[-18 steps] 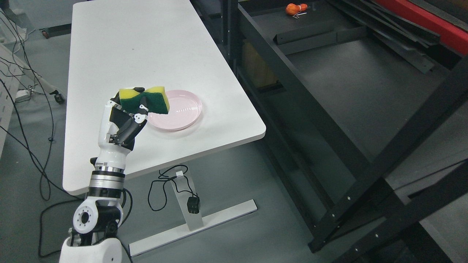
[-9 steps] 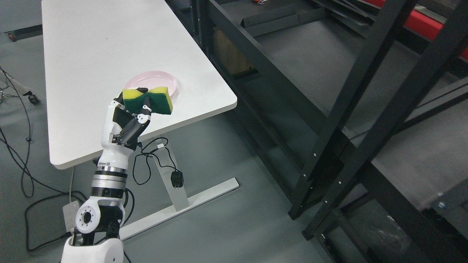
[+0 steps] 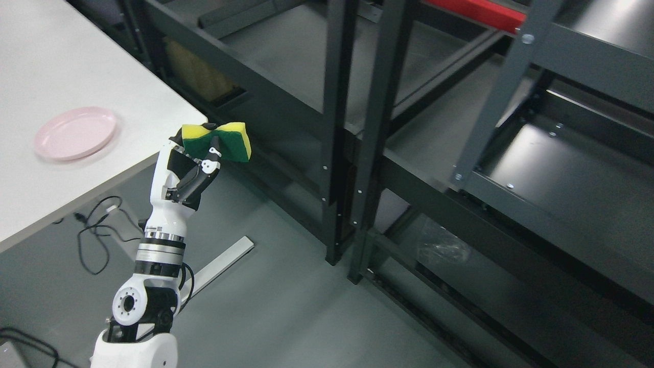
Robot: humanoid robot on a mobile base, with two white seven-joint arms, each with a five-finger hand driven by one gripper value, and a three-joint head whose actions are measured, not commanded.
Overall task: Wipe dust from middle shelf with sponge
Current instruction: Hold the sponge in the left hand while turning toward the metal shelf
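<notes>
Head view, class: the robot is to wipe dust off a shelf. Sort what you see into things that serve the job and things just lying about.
Serve the job:
sponge
left hand gripping it
black shelf rack

Just lying about:
pink plate
white table
cables on the floor

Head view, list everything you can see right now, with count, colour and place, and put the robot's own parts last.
sponge: one, yellow and green, held up near left of middle
plate: one, pink, on the table at far left
table: one, white, upper left
shelving racks: at least two, dark grey metal, across the top and right
red beam: one, red, top edge
cables: several, black, on the floor under the table
floor: grey, bottom
left hand: one, white and black, lower left, shut on the sponge
</notes>
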